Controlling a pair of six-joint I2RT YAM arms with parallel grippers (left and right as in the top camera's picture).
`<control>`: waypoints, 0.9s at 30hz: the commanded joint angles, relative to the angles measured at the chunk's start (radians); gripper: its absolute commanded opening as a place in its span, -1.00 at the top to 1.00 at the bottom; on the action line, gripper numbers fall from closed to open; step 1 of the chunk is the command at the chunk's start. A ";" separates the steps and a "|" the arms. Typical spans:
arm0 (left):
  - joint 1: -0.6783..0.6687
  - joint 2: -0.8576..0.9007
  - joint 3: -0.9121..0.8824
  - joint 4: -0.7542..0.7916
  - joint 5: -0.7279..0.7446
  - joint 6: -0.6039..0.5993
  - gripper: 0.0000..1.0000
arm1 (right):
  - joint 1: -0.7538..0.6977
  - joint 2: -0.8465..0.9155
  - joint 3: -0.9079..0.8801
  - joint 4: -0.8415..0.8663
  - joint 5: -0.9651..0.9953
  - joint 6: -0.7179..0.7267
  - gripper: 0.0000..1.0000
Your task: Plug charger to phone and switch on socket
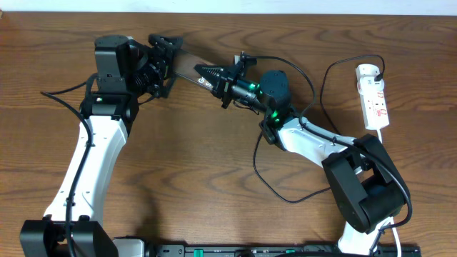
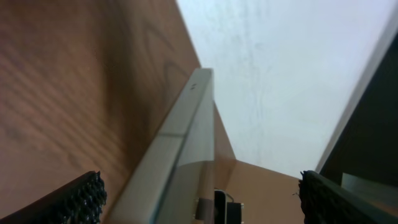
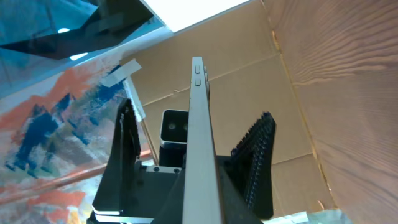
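The right jaws are clenched on the phone [image 1: 187, 66], held roughly flat over the bench [image 1: 214, 143], far and left of centre. The left jaws stand released astride it. The charger [image 1: 255, 163] seems plugged into the socket [image 1: 373, 96] on the far right, which awaits switching.

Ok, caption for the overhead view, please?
Right gripper clamps the phone while the open left gripper straddles its other end; socket far right.

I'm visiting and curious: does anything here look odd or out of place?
The phone is up in the air, not lying on the bench: the right pincer is clamped on one end, and the left pincer stands open around the other.
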 commanded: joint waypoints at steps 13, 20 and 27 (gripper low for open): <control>0.000 0.008 0.026 0.051 -0.001 0.067 -0.69 | 0.003 -0.007 0.014 0.032 0.019 0.068 0.98; -0.001 0.008 0.026 0.088 0.026 0.096 -0.68 | 0.003 -0.006 0.014 0.033 0.041 0.075 0.98; -0.001 0.008 0.026 0.088 0.043 0.124 -0.45 | 0.004 -0.007 0.014 0.032 0.041 0.075 0.98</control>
